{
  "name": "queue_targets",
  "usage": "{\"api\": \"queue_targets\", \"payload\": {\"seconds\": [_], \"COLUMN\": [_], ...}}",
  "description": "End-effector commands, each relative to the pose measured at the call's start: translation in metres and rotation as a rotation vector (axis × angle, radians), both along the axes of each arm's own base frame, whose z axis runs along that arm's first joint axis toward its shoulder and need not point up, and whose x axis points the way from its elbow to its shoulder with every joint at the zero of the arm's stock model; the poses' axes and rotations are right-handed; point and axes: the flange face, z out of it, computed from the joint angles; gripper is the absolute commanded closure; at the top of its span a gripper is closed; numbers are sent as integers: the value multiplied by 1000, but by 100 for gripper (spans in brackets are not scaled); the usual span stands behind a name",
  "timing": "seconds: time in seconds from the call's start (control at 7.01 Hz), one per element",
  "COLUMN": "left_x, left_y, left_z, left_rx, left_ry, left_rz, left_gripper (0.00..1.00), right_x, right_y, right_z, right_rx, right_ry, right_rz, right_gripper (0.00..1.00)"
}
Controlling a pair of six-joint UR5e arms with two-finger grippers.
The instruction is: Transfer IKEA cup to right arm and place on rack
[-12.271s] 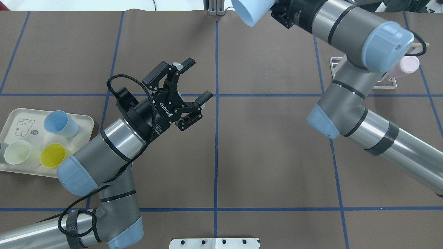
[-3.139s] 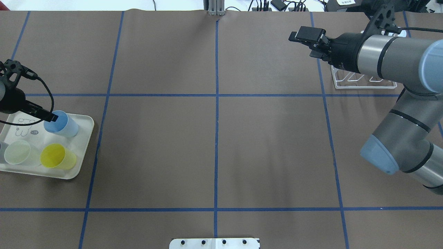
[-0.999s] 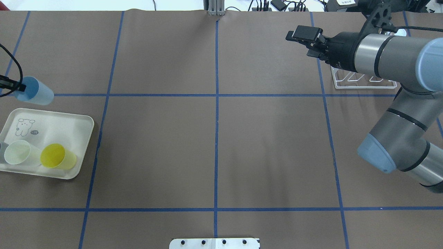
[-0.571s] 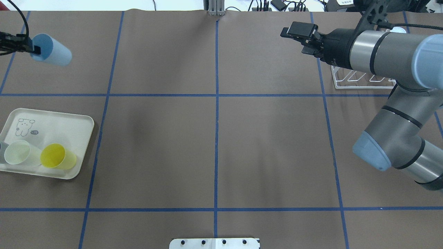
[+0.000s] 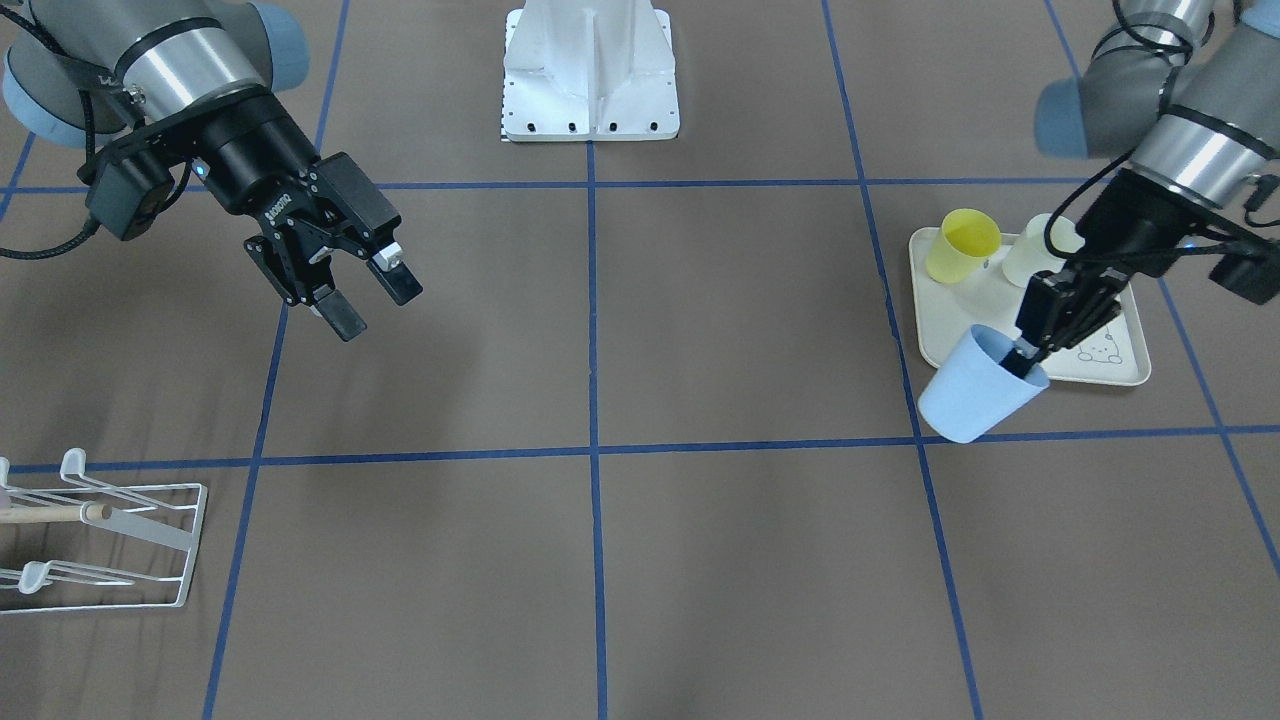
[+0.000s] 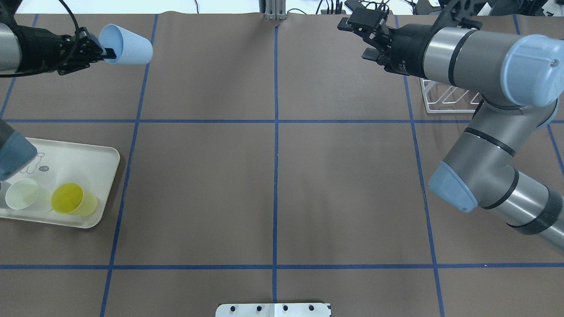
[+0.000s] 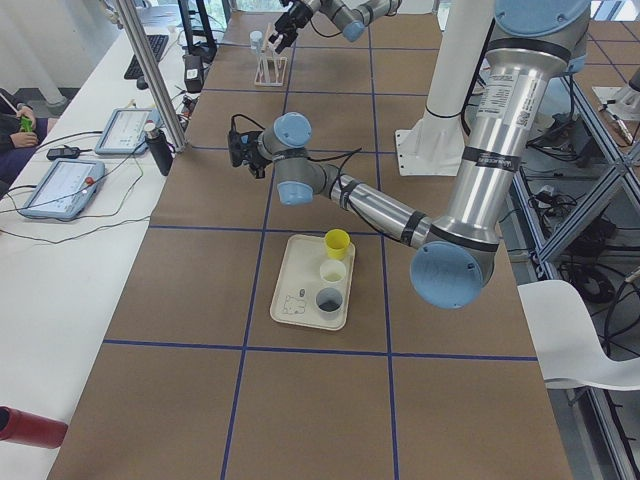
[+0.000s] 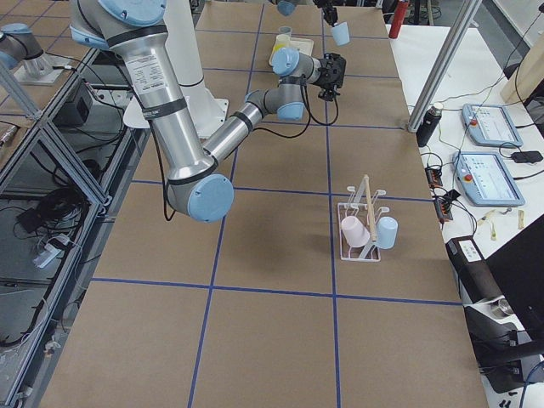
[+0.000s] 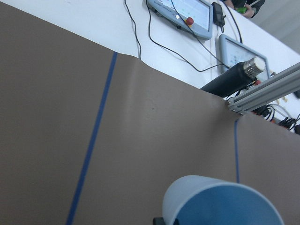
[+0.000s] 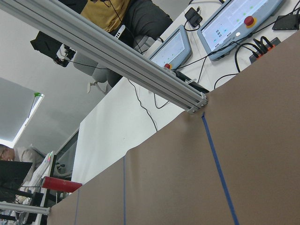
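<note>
Holding hand: the left gripper is clamped on the rim of the blue cup, with one finger inside the mouth and the other outside the wall.
Waiting hand: the right gripper has its jaws spread apart with nothing between them. In the overhead view it hangs in the air at about 1 o'clock of the table.
Cup's place: it is in the air at about 10 o'clock, lying sideways with its mouth toward 9 o'clock and its base toward 3 o'clock. It is well apart from the right gripper.
Rack: the rack sits at 2 o'clock, partly under the right arm. The right side view shows a pink cup and a second blue cup hung on it.
Tray: the tray lies at 8 o'clock and holds a yellow cup and a pale cup.
Step, as I judge it: the cup is being carried toward the hand-over. The transfer and the placing are not yet done.
Risk at the pinch: the grip takes only a thin strip of wall. A quick swing toward 12 o'clock could make the cup pivot or slide out.
Risk at the hand-over: the free end is the base. If the right jaws close too near the left fingers, they may collide. If the left lets go before the right has closed, the cup drops.
Risk at the rack: two prongs look taken. Aiming at an occupied prong or clipping the dowel could knock a hung cup off.
</note>
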Motion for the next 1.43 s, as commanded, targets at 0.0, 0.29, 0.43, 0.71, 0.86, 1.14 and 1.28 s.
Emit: {"api": "queue_targets", "payload": {"seconds": [0.0,0.29,0.43,0.71,0.86,1.14,1.28], "left_x": [69,116,123,118,116,150,161], "left_y": [29,21,23,32,33,57,63], "left_z": [-38,-63,-61,-65,-71,-92,-109], "left_rx": [-118,-266,-272,-302,-314,-327,-322], "left_ry": [309,654,803,971,1031,1052,1069], "left_rz": [-128,-237,-258,-216,-191,-115,-87], "left_gripper": [100,100,100,100,100,100,100], "right_x": [-8,-20,-23,-33,-36,-44,-47], "right_y": [8,19,26,44,50,61,63], "right_z": [-15,-19,-22,-27,-28,-29,-28], "right_rx": [-3,9,3,-2,9,7,5], "right_ry": [-125,-227,-293,-412,-461,-497,-495], "right_rz": [21,42,58,65,69,54,47], "right_gripper": [0,0,0,0,0,0,0]}}
